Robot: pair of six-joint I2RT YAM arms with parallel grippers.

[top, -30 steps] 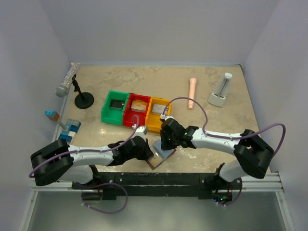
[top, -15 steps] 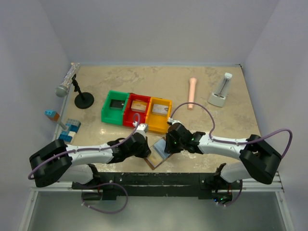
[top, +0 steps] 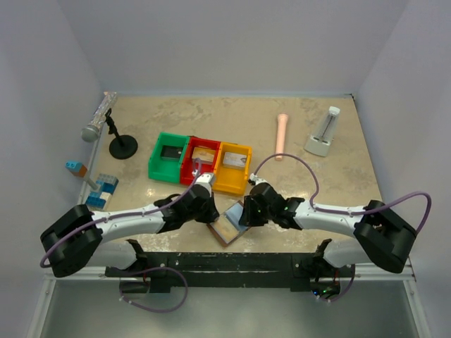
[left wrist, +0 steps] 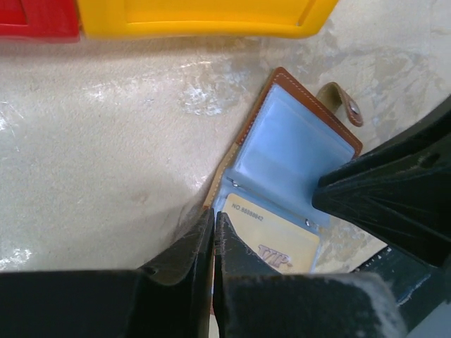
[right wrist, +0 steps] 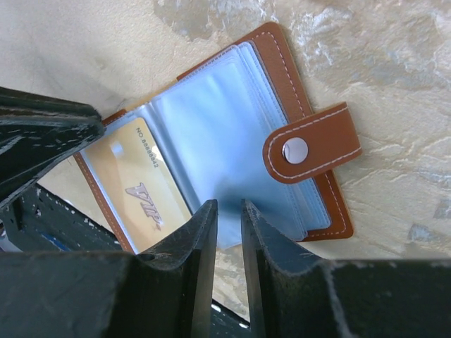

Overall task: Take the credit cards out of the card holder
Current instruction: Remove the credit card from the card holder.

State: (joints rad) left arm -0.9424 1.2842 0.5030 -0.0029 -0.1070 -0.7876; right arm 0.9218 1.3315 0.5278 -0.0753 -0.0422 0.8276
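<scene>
Green bin (top: pixel 163 174), red bin (top: pixel 194 177) and yellow bin (top: pixel 225 185) stand in a row, and each seems to hold a flat card-like thing (too small to be sure), so part of the emptying may be done. Just in front of them the left gripper (left wrist: pixel 213 218) has its jaws all but closed, a mere slit, at the left rim of the card holder (left wrist: pixel 296 141); whether it nips that rim I cannot tell. The holder lies open, inside up, on the table (top: pixel 317 183) near the front edge, between the two grippers. A gold card (left wrist: pixel 278 236) sits in its near sleeve, so at least that one is left. Its long axis slants from near-left to far-right, with the snap tab (right wrist: pixel 310 151) at the far-right end. The right gripper (right wrist: pixel 229 211) hangs over the sleeves with a narrow gap; whether it grips I cannot tell.
</scene>
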